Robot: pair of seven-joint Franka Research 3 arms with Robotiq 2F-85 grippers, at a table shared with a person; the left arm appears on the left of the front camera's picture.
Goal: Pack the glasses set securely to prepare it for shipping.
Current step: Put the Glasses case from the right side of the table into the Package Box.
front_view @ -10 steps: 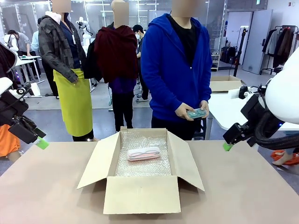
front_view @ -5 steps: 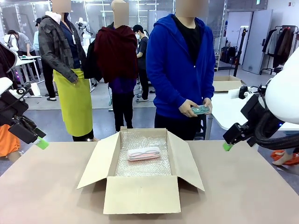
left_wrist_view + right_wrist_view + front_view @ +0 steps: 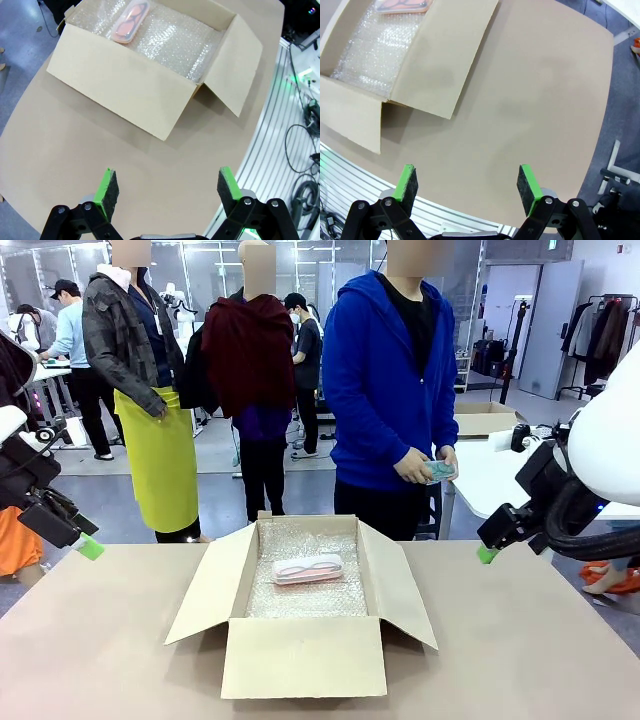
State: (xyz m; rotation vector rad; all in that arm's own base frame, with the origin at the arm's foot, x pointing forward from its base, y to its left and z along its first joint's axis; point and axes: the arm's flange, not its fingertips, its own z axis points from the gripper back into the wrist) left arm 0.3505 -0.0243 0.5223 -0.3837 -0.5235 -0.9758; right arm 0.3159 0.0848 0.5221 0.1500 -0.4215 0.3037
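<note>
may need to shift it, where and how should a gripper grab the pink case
Probably grip the pink case across its short width at mid-length, coming straight down. It lies flat on the bubble wrap, long axis running left to right in the front view, and the cardboard box walls block any sideways approach.

Light was bright, even, from overhead. Soft shadows lay under box (image 3: 300,655) flaps on table (image 3: 520,660), at 4 and 8 o'clock. Bubble wrap (image 3: 175,35) glinted mildly. Wrist views were sharp, edges bent by wide lens. Front background slightly soft.
</note>
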